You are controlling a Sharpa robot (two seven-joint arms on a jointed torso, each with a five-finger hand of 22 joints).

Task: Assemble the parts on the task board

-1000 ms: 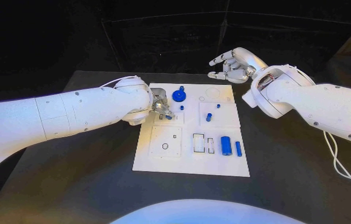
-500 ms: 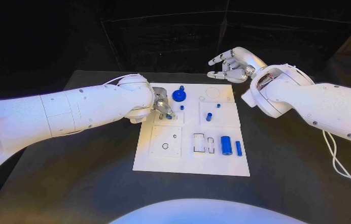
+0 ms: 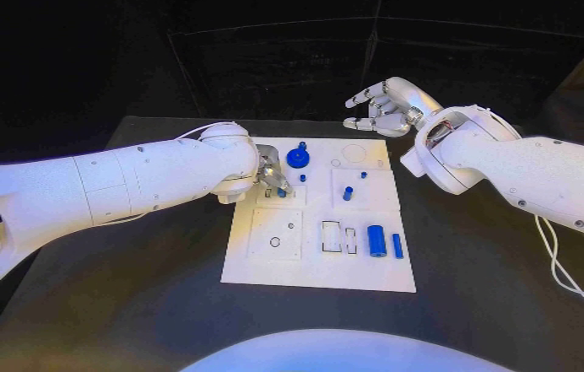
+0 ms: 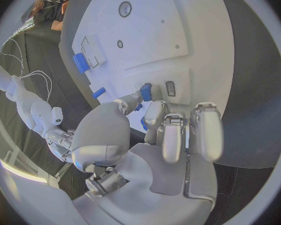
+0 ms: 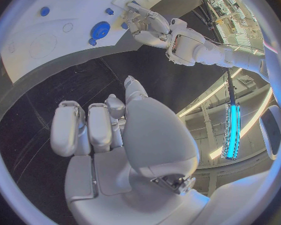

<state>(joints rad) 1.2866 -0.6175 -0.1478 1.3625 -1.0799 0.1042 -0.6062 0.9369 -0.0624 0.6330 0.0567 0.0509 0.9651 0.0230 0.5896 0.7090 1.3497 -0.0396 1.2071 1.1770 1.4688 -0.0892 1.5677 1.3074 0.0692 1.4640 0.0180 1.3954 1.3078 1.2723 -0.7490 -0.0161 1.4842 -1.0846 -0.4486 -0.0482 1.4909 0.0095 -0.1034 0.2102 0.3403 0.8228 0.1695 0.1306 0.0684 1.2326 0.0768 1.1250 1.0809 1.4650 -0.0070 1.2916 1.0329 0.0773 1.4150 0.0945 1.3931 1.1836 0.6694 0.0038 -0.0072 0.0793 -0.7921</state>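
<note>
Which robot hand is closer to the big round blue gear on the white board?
Left. The left hand sits over the task board just beside the gear; the right hand hovers beyond the board's far edge.

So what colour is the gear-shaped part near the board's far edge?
Blue. The gear-shaped part shows best in the head view, on the white task board.

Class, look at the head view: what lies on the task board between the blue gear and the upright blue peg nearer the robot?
In the head view, one small blue pin stands between the blue gear and the upright blue peg, on the task board.
</note>
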